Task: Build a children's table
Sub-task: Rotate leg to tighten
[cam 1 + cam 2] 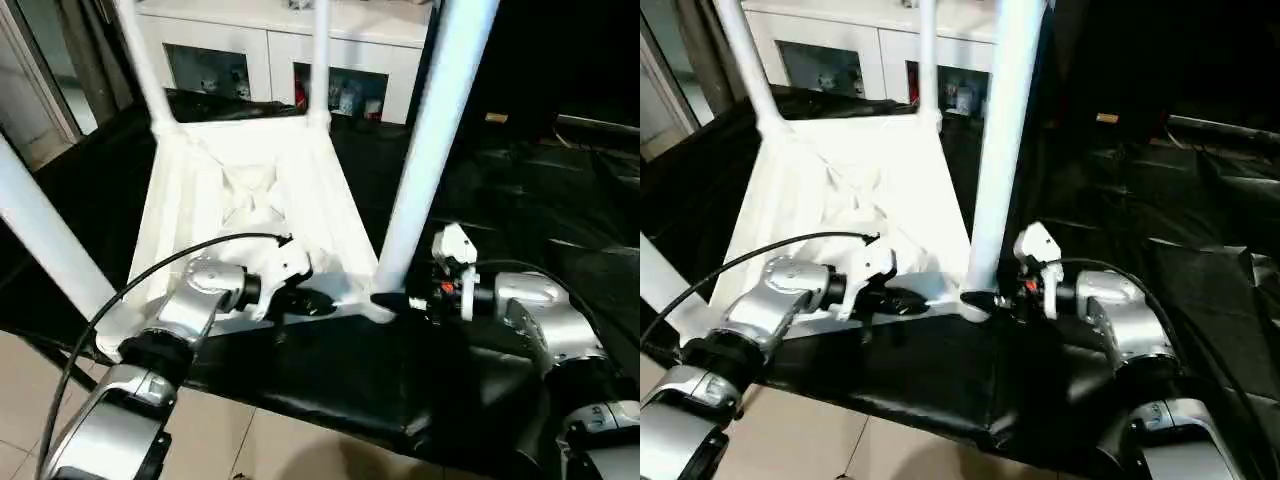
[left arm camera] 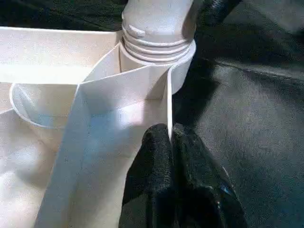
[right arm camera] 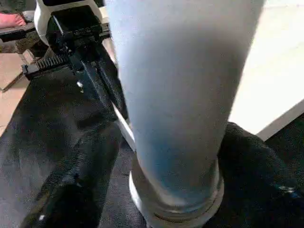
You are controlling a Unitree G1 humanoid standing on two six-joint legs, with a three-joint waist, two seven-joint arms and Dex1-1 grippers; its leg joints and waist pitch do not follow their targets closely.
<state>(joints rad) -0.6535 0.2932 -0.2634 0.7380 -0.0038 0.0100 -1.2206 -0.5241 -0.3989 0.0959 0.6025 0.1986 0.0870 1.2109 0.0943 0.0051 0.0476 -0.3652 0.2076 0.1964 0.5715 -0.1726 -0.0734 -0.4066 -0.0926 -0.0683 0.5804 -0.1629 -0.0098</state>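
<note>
The white tabletop (image 1: 250, 190) lies underside up on the black-covered surface, with its four white legs standing in the corner sockets. My left gripper (image 1: 318, 301) is shut on the thin near rim wall (image 2: 142, 99), just beside the near right socket (image 2: 159, 57). My right gripper (image 1: 392, 300) reaches in from the right at the base of the near right leg (image 1: 430, 150). That leg (image 3: 175, 95) stands between its two fingers; one finger (image 3: 251, 161) lies against it and the other sits a little apart. The other legs (image 1: 145, 60) (image 1: 320, 60) (image 1: 50, 240) rise untouched.
A white glass-doored cabinet (image 1: 290, 50) stands behind the table. Black sheeting (image 1: 520, 190) covers the surface to the right. The surface's front edge runs just under my forearms, with tiled floor (image 1: 250, 440) below. A black cable (image 1: 130, 285) loops over my left arm.
</note>
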